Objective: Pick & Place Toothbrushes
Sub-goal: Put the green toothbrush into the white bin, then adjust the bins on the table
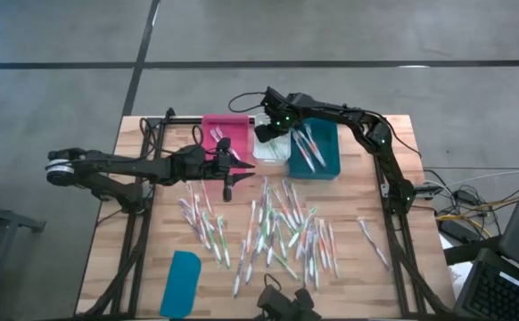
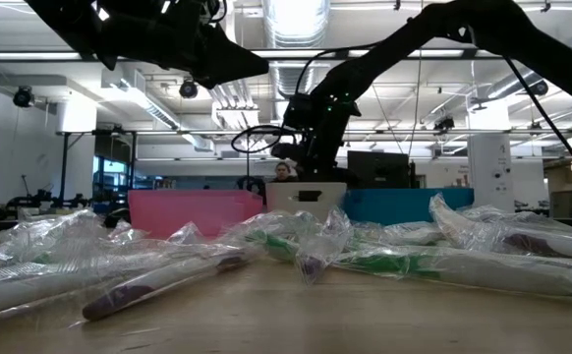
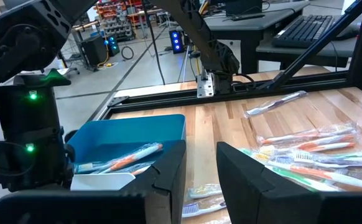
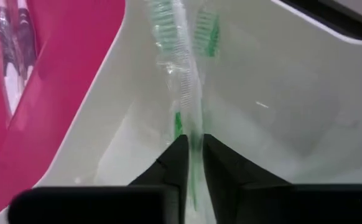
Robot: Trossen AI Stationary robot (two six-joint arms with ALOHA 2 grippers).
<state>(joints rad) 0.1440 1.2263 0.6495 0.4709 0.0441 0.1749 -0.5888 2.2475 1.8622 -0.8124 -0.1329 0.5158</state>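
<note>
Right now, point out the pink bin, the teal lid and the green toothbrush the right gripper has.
pink bin (image 1: 225,130), high view, bare floor.
teal lid (image 1: 181,283), high view, flat middle.
green toothbrush (image 4: 182,78), right wrist view, wrapped handle.

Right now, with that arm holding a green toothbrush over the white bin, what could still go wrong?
The right arm's fingers pinch the wrapped green toothbrush only near one end, so it may swing and catch the white bin wall or tip toward the pink bin beside it. Its crinkly wrapper could also cling to the fingers on release. Meanwhile the left arm's fingers hang high over the loose toothbrushes and are unlikely to scatter them.
</note>
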